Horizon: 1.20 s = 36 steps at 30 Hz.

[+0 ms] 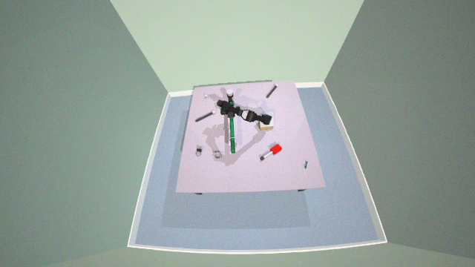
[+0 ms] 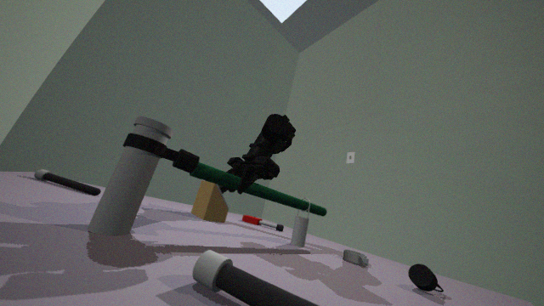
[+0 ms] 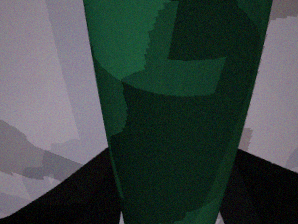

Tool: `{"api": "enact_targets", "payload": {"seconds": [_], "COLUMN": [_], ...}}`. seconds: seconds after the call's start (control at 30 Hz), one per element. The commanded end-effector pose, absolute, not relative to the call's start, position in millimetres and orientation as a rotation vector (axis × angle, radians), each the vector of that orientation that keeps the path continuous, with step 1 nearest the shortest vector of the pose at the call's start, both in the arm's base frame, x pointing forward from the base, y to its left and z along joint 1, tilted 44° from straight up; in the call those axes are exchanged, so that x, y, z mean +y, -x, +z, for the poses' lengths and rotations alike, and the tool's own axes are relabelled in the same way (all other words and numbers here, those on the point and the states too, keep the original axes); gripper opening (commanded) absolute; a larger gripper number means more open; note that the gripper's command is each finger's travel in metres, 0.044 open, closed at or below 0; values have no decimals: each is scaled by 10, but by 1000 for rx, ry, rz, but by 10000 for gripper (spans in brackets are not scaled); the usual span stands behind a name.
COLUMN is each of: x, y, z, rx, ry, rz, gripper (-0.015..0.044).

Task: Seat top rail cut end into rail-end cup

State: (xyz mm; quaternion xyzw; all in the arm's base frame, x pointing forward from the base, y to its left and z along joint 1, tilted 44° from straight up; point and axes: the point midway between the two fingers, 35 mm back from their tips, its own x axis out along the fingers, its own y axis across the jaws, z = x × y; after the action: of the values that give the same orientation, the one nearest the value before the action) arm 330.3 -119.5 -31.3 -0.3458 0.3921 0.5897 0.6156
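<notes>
Across the upper part of the pink desk (image 1: 245, 174) (image 2: 178, 231), a green rail (image 1: 232, 133) (image 2: 272, 194) (image 3: 175, 130) spans from the big grey post (image 2: 123, 191) to a small post (image 2: 300, 231). At the big post, the black brace band (image 2: 144, 144) wraps the shaft just below the post cap (image 2: 153, 125). A black rail-end cup (image 2: 186, 161) hangs off that band on a short arm, and the rail's near end meets the cup's mouth; how deep it sits inside cannot be told. Toward its other end the rail passes through the thin loop (image 2: 304, 205) above the small post, its tip sticking out beyond.

Between its two ends, the jaws (image 1: 231, 114) (image 2: 242, 184) are closed around the rail, nearer the cup than the loop. From the wrist, the green tube fills the space between the two dark fingers, one on each side.

Elsewhere on the desk, a tan-sided block (image 1: 266, 126) (image 2: 209, 203) stands near the arm, and a red-handled tool (image 1: 275, 149) (image 2: 252, 220) lies apart from the rail. A dark rod with a pale end (image 1: 205, 116) (image 2: 255, 285) lies to one side, with another dark rod (image 1: 272, 91) (image 2: 70, 183) beyond the big post.
</notes>
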Motion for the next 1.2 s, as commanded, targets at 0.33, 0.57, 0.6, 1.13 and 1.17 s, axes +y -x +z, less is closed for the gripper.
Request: {"api": "enact_targets", "payload": {"seconds": [0.33,0.57,0.6,1.13,1.17], "x": [-1358,-1388,-1389,-1408,-1410], "y": [-3311,-3338,-3342,-3372,-3367], "z": [-308,-298,-297,-287,-286], "rx": [909,909,909,909,909], "ry": [807,808,808,808,808], "rz": [1348,1348,1348,1348,1348], "gripper": [0,0,0,0,0]}}
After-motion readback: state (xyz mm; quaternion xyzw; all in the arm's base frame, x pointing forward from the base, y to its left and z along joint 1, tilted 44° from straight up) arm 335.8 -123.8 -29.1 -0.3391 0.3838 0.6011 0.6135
